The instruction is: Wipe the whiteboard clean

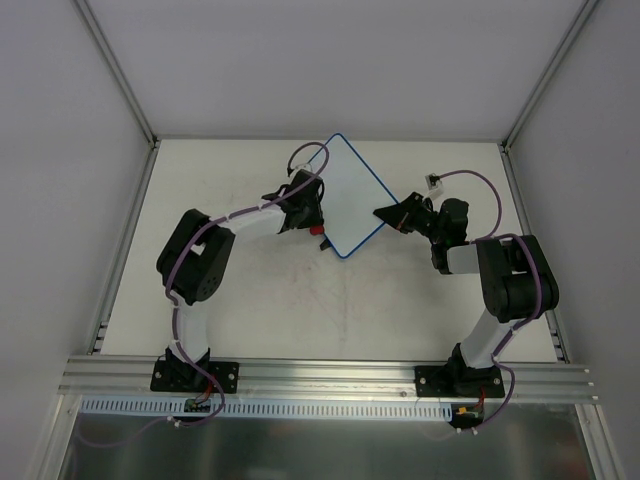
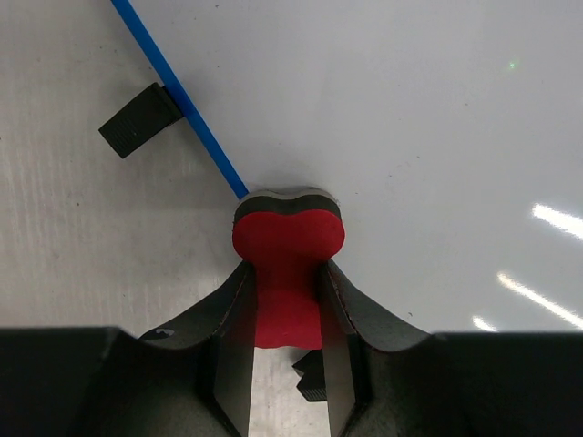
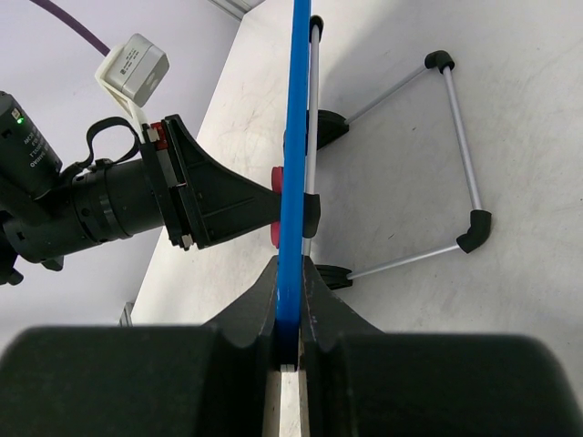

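The whiteboard [image 1: 352,192], white with a thin blue rim, stands tilted at the middle of the table. Its face [image 2: 410,118] shows no scribbles, and a black tab [image 2: 137,120] sits on its rim. My left gripper [image 1: 312,222] is shut on the red eraser [image 2: 287,246], whose dark pad touches the board face right at the blue rim. The eraser shows as a red spot in the top view [image 1: 318,232]. My right gripper [image 1: 383,213] is shut on the board's blue rim [image 3: 294,137], seen edge-on between my fingers [image 3: 321,300].
A wire stand [image 3: 460,155] with black feet props the board from behind. A small white wrist camera is mounted on the right arm. Grey walls and aluminium rails [image 1: 320,375] bound the table [image 1: 300,310], which has faint reddish smudges.
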Robot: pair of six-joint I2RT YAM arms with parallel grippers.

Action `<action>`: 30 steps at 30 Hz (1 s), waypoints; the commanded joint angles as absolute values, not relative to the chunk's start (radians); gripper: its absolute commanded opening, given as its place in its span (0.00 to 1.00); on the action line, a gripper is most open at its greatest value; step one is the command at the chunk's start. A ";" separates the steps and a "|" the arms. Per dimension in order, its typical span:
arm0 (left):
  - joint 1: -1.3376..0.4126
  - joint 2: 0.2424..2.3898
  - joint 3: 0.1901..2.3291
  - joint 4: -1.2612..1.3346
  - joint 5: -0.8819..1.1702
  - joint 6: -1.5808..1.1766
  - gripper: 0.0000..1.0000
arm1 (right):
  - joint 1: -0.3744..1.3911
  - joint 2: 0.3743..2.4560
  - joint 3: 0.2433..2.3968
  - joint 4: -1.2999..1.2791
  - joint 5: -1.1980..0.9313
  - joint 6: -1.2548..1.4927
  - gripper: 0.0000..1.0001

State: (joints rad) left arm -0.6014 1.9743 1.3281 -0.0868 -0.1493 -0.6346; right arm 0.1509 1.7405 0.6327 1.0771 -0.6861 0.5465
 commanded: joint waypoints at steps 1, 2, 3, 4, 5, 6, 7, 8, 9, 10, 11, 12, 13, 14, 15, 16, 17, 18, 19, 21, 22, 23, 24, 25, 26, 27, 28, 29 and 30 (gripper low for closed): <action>-0.660 2.042 1.315 -0.074 -0.074 -0.531 0.00 | 0.169 1.744 0.640 1.192 -0.773 0.577 0.00; -0.664 2.037 1.309 -0.065 -0.063 -0.520 0.00 | 0.167 1.746 0.640 1.192 -0.775 0.577 0.00; -0.667 2.034 1.302 -0.029 -0.040 -0.506 0.00 | 0.167 1.747 0.640 1.192 -0.775 0.578 0.00; -0.669 2.034 1.299 -0.017 0.027 -0.496 0.00 | 0.167 1.747 0.640 1.192 -0.773 0.577 0.00; -0.670 2.036 1.293 -0.011 0.046 -0.499 0.00 | 0.167 1.746 0.640 1.190 -0.775 0.578 0.00; -0.670 2.034 1.287 -0.005 0.067 -0.499 0.00 | 0.167 1.747 0.640 1.190 -0.773 0.578 0.00; -0.675 2.033 1.281 0.014 0.098 -0.500 0.00 | 0.167 1.749 0.640 1.190 -0.773 0.577 0.00; -0.676 2.026 1.270 0.027 0.109 -0.496 0.00 | 0.169 1.749 0.640 1.190 -0.773 0.578 0.00; -0.680 2.020 1.264 0.035 0.112 -0.492 0.00 | 0.169 1.749 0.641 1.190 -0.775 0.578 0.00; -0.686 2.010 1.259 0.052 0.112 -0.485 0.00 | 0.167 1.750 0.641 1.192 -0.773 0.580 0.00; -0.696 2.002 1.246 0.063 0.117 -0.470 0.00 | 0.167 1.752 0.641 1.190 -0.775 0.580 0.00; -0.701 1.982 1.240 0.072 0.120 -0.462 0.00 | 0.167 1.752 0.643 1.192 -0.773 0.581 0.00; -0.706 1.974 1.232 0.086 0.124 -0.456 0.00 | 0.167 1.752 0.643 1.190 -0.773 0.580 0.00; -0.712 1.967 1.214 0.116 0.130 -0.443 0.00 | 0.169 1.753 0.643 1.190 -0.773 0.580 0.00; -0.713 1.956 1.207 0.132 0.153 -0.439 0.00 | 0.167 1.753 0.643 1.190 -0.773 0.581 0.00; -0.718 1.951 1.203 0.144 0.159 -0.434 0.00 | 0.167 1.755 0.644 1.190 -0.773 0.581 0.00; -0.721 1.942 1.189 0.167 0.163 -0.423 0.00 | 0.167 1.756 0.644 1.190 -0.775 0.581 0.00; -0.724 1.928 1.183 0.179 0.178 -0.417 0.00 | 0.167 1.756 0.644 1.190 -0.775 0.581 0.00; -0.726 1.921 1.175 0.193 0.187 -0.413 0.00 | 0.169 1.755 0.644 1.190 -0.776 0.581 0.00; -0.727 1.901 1.149 0.234 0.210 -0.397 0.00 | 0.167 1.756 0.646 1.190 -0.775 0.581 0.00; -0.730 1.893 1.141 0.245 0.210 -0.394 0.00 | 0.167 1.756 0.646 1.190 -0.776 0.581 0.00; -0.732 1.887 1.129 0.258 0.218 -0.384 0.00 | 0.167 1.756 0.646 1.190 -0.775 0.581 0.00; -0.732 1.875 1.124 0.279 0.224 -0.380 0.00 | 0.167 1.759 0.646 1.190 -0.776 0.581 0.00; -0.732 1.871 1.121 0.285 0.225 -0.376 0.00 | 0.167 1.758 0.644 1.190 -0.776 0.580 0.00; -0.732 1.868 1.118 0.288 0.224 -0.373 0.00 | 0.169 1.758 0.646 1.190 -0.776 0.581 0.00; -0.732 1.865 1.117 0.294 0.219 -0.368 0.00 | 0.167 1.759 0.647 1.190 -0.776 0.581 0.00; -0.732 1.865 1.120 0.301 0.209 -0.364 0.00 | 0.167 1.758 0.647 1.192 -0.776 0.583 0.00; -0.732 1.868 1.133 0.302 0.207 -0.354 0.00 | 0.169 1.759 0.647 1.192 -0.776 0.581 0.00; -0.732 1.881 1.144 0.302 0.206 -0.345 0.00 | 0.167 1.758 0.646 1.192 -0.776 0.581 0.00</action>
State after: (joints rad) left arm -0.6750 1.8805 1.1355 0.2569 0.0570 -0.3561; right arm 0.1410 1.7523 0.6327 1.0962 -0.6964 0.5514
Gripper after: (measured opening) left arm 0.281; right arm 0.076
